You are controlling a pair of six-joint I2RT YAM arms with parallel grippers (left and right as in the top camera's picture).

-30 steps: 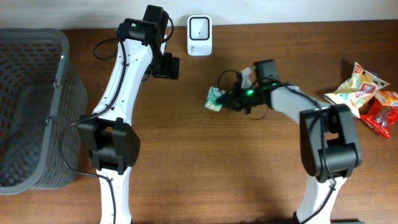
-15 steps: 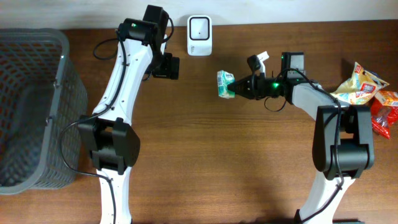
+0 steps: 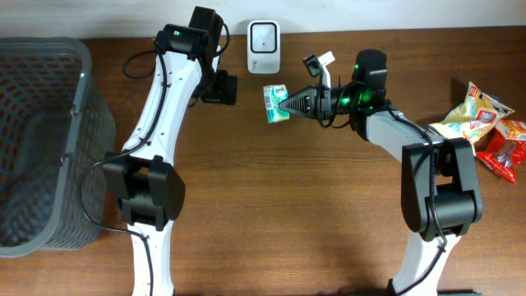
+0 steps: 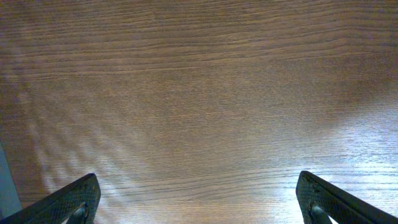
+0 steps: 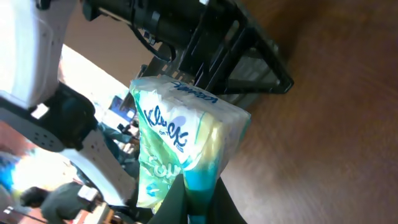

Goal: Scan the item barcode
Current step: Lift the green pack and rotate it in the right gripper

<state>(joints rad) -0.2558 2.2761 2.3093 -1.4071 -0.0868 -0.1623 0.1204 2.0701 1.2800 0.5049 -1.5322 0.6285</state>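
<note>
At the far left of the wooden tabletop (image 3: 288, 205), a grey mesh basket (image 3: 41, 140) sits beside the left arm, whose end effector (image 3: 220, 89) hangs with its jaws spread wide and nothing between them. Its wrist camera sees only bare wood grain framed by two dark fingertips (image 4: 68, 199). Just right of it, a white barcode scanner (image 3: 263, 36) stands at the tabletop's back edge. Near the scanner's front, between the two arms, a green-and-white tissue pack (image 3: 274, 104) is pinched by one end in the right end effector (image 3: 289, 104), whose jaws are clamped tight on it. The right wrist camera shows the pack held off the wood, its Kleenex lettering facing the lens. Well apart, at the far right edge, lie a yellow snack bag (image 3: 472, 115) and a red packet (image 3: 505, 152).
</note>
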